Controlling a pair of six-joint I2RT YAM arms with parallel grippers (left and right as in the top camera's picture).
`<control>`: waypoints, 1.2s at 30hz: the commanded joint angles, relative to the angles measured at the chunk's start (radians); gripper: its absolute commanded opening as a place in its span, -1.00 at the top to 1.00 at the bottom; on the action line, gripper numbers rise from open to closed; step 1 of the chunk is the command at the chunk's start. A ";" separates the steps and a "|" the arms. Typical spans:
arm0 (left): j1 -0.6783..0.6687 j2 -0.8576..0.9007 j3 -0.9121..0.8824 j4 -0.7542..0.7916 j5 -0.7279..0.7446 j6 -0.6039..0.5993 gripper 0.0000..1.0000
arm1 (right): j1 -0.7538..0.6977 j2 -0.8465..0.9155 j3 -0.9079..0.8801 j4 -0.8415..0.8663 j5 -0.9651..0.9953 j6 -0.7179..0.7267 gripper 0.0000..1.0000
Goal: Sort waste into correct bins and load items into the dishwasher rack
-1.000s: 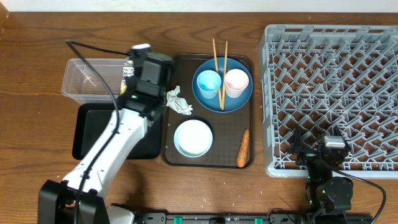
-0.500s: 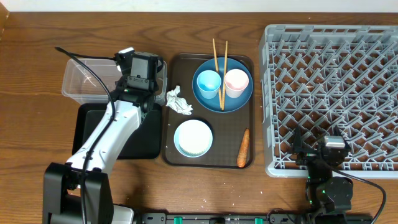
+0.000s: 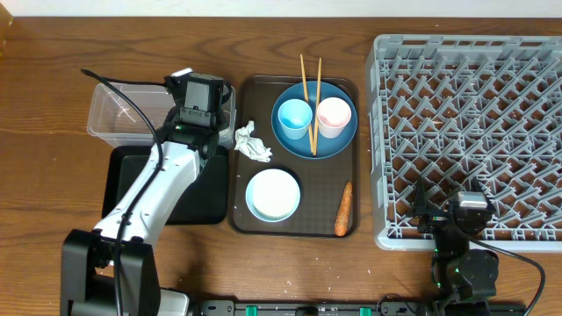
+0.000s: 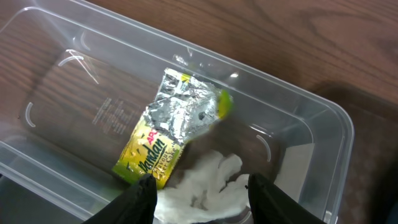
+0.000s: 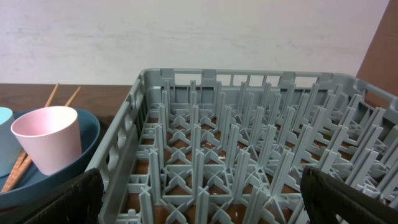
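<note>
We see a left arm [image 3: 167,189] built of a long white link between black joints, with a thin black cable [image 3: 145,118] trailing beside it. The right arm [image 3: 463,230] is compact and black, dotted with small green lights [image 3: 457,257]. The left claw [image 4: 202,196] and right claw [image 5: 202,202] both end in matte black fingers [image 4: 142,196].

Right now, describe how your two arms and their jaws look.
The left arm has a long white link with black joints and a black wrist block; a black cable loops alongside it. The right arm is mostly black, with a small green light. Both pairs of jaws are dark.
</note>
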 commanded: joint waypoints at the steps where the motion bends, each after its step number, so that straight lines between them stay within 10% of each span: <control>1: 0.001 -0.002 -0.007 -0.004 0.001 0.002 -0.01 | -0.011 -0.001 -0.001 -0.004 0.003 0.006 -0.98; 10: -0.086 -0.091 -0.007 -0.043 0.200 0.171 0.00 | -0.011 -0.001 -0.001 -0.004 0.003 0.006 -0.98; 36: -0.309 -0.096 -0.010 -0.229 0.163 0.042 0.00 | -0.011 -0.001 -0.001 -0.004 0.003 0.006 -0.98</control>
